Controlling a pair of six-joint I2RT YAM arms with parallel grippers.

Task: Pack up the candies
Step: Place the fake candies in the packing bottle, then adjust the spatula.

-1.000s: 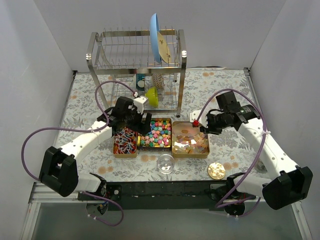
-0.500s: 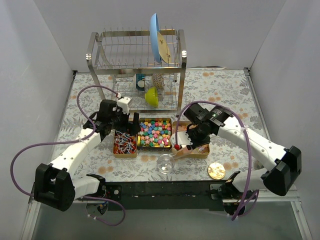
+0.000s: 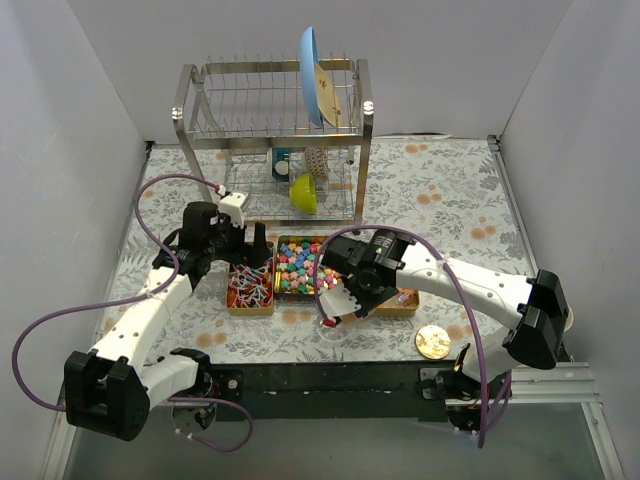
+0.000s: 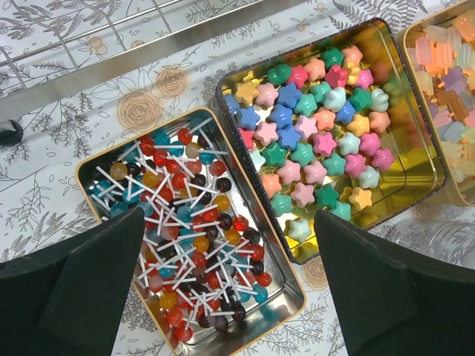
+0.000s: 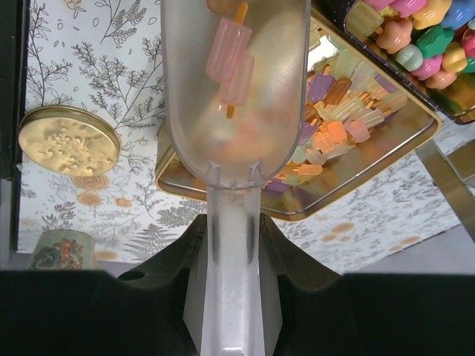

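Note:
Three open gold tins hold the candies: lollipops [image 4: 185, 237] in the left tin [image 3: 250, 290], pastel stars [image 4: 312, 141] in the middle tin [image 3: 300, 270], and translucent popsicle-shaped sweets [image 5: 341, 111] in the right tin [image 5: 312, 211]. My left gripper [image 4: 226, 222] hangs open over the lollipops, holding nothing; the top view shows this left gripper [image 3: 248, 252] above the left tin. My right gripper [image 5: 232, 237] is shut on the handle of a clear plastic scoop [image 5: 234, 111]. A few pink and orange sweets [image 5: 230, 59] lie in the scoop. The scoop [image 3: 335, 302] sits over a small glass jar [image 3: 330, 326] in front of the tins.
A round gold lid [image 3: 433, 341] lies on the table at the front right. A metal dish rack [image 3: 275, 110] with a blue plate [image 3: 313, 75] and a green cup [image 3: 304, 192] stands behind the tins. White walls close in both sides.
The right arm swung left and forward, carrying the scoop from the right tin to above the jar. The left gripper opened wide and drew back left over the lollipop tin.

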